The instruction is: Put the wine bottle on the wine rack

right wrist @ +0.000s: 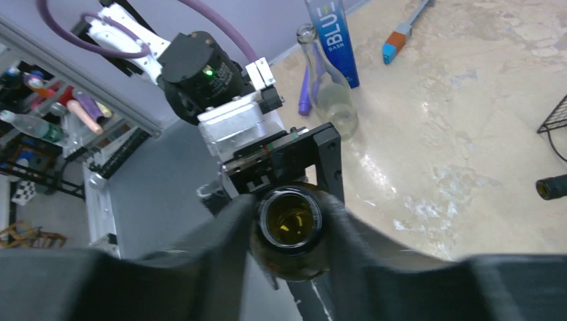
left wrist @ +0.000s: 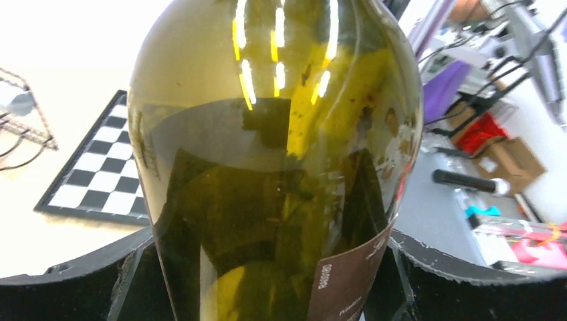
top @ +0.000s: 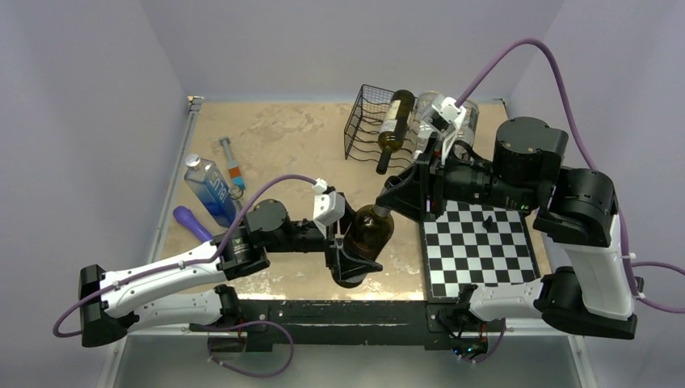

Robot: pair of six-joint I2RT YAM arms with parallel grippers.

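From above, a mottled beige table (top: 299, 145) sat between lilac walls (top: 89, 97). The wine bottle (top: 373, 230) was held near the front edge beside the chessboard (top: 478, 246), nearly upright with its neck tilted far-right, well apart from the wine rack (top: 365, 121). The left gripper (top: 355, 255) was clamped on its body. The left wrist view showed dark olive glass and a brown label (left wrist: 341, 284). In the right wrist view, the right gripper (right wrist: 291, 224) was opening round the open-mouthed neck
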